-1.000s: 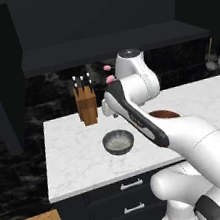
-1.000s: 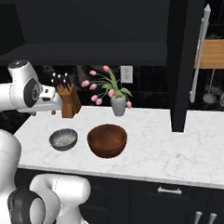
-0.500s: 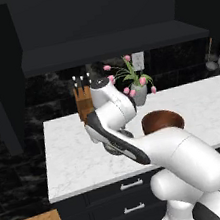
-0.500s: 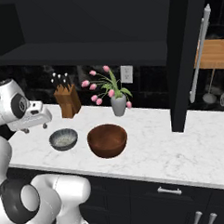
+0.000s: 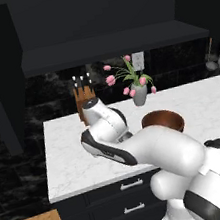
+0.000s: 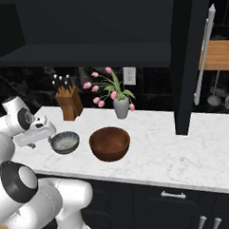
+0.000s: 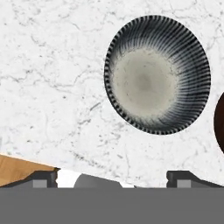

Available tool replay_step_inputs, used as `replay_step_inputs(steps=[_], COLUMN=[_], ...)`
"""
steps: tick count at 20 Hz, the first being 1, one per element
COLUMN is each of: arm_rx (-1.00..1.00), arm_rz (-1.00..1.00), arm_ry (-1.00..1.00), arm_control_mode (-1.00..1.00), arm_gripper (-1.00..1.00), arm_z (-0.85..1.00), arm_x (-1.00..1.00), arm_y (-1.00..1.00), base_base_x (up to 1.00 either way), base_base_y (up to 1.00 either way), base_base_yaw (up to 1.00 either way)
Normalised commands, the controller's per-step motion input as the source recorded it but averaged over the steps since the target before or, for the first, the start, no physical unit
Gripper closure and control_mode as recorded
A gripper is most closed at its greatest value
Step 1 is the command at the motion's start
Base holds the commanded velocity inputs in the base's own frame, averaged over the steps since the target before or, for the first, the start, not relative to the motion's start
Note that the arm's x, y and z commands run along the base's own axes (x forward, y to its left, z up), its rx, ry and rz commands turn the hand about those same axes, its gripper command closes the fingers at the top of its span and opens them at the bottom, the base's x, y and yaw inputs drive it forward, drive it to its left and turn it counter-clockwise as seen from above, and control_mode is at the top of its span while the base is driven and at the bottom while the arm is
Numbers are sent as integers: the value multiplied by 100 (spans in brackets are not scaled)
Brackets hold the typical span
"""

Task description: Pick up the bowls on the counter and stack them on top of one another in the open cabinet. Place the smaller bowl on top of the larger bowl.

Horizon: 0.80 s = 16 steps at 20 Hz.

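Note:
The smaller bowl (image 7: 157, 74), grey with dark ribbed walls and a pale speckled inside, sits on the counter (image 7: 52, 87) ahead of my gripper (image 7: 116, 179). The gripper is open with nothing between its widely spread fingertips (image 7: 43, 178). From the right base view the gripper (image 6: 47, 135) hovers low just left of the smaller bowl (image 6: 64, 142), apart from it. The larger bowl (image 6: 109, 143), reddish-brown, stands right beside the grey one and also appears behind my arm (image 5: 162, 121). Above the counter hangs the open cabinet (image 6: 85, 56) with its dark bare shelf (image 5: 111, 46).
A wooden knife block (image 6: 68, 102) and a grey vase of pink tulips (image 6: 120, 106) stand at the back of the counter (image 6: 185, 150). A dark upright panel (image 6: 187, 60) rises right of the bowls. The counter's front edge and wood floor (image 7: 17, 170) lie under the hand.
My arm has come down and forward from near the knife block to the counter's front left, bringing the gripper low beside the small bowl. Neither bowl has moved.

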Motion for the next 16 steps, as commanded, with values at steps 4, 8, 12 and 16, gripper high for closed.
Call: replay_step_inputs(steps=[4, 8, 12, 16], arm_rx=[-4, 0, 0, 0], arm_rz=[1, 0, 0, 0], arm_ry=[0, 0, 0, 0], arm_control_mode=[-100, -100, -100, -100], arm_gripper=[-100, -100, -100, -100], arm_z=[-36, -25, -17, -13], arm_x=[21, 19, 12, 19], arm_y=[-9, 0, 0, 0], base_base_x=[0, 0, 0, 0], base_base_y=[0, 0, 0, 0], base_base_yaw=[0, 0, 0, 0])
